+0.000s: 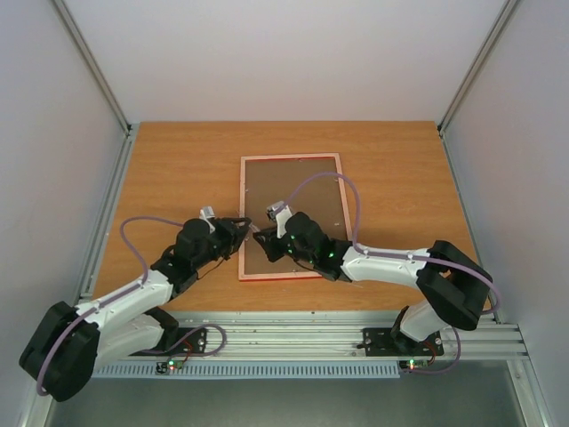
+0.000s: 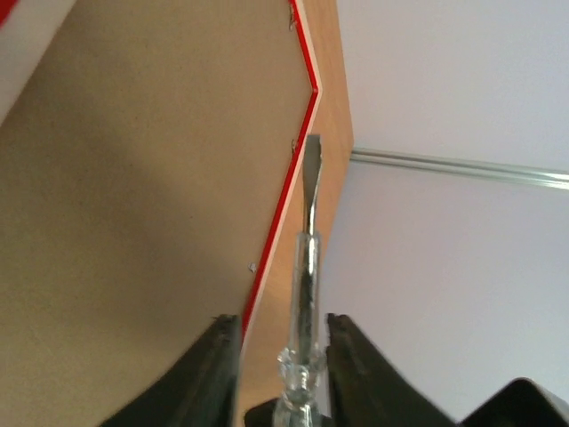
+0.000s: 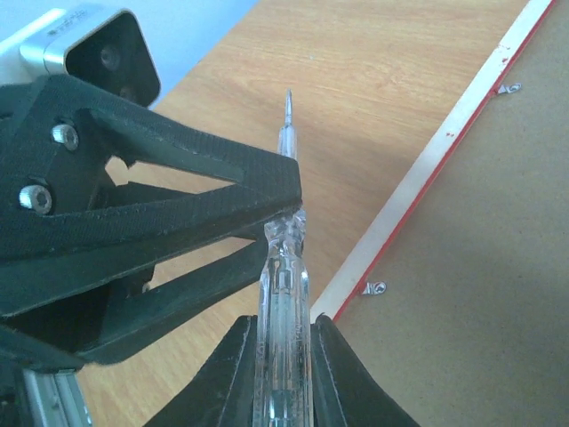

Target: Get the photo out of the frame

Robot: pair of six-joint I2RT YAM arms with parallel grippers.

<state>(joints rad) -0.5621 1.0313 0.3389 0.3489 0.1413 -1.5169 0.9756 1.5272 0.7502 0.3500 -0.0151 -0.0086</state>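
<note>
Frame [image 1: 311, 205]: found lying flat on the table [image 1: 178, 169], brown back uppermost, photo hidden. Toward the near end of its left edge, noted both grippers close together. Observed the right gripper [image 1: 263, 242] clamped on the clear handle of a screwdriver [image 3: 283, 267], blade pointing away over the wood. Recorded the left gripper [image 1: 242, 229] parted, fingers [image 2: 213, 374] either side of the same handle, a gap showing on one side. Further back, saw small metal clips [image 3: 373, 287] along the board's rim, then the far edge lying short of the table's back.
</note>
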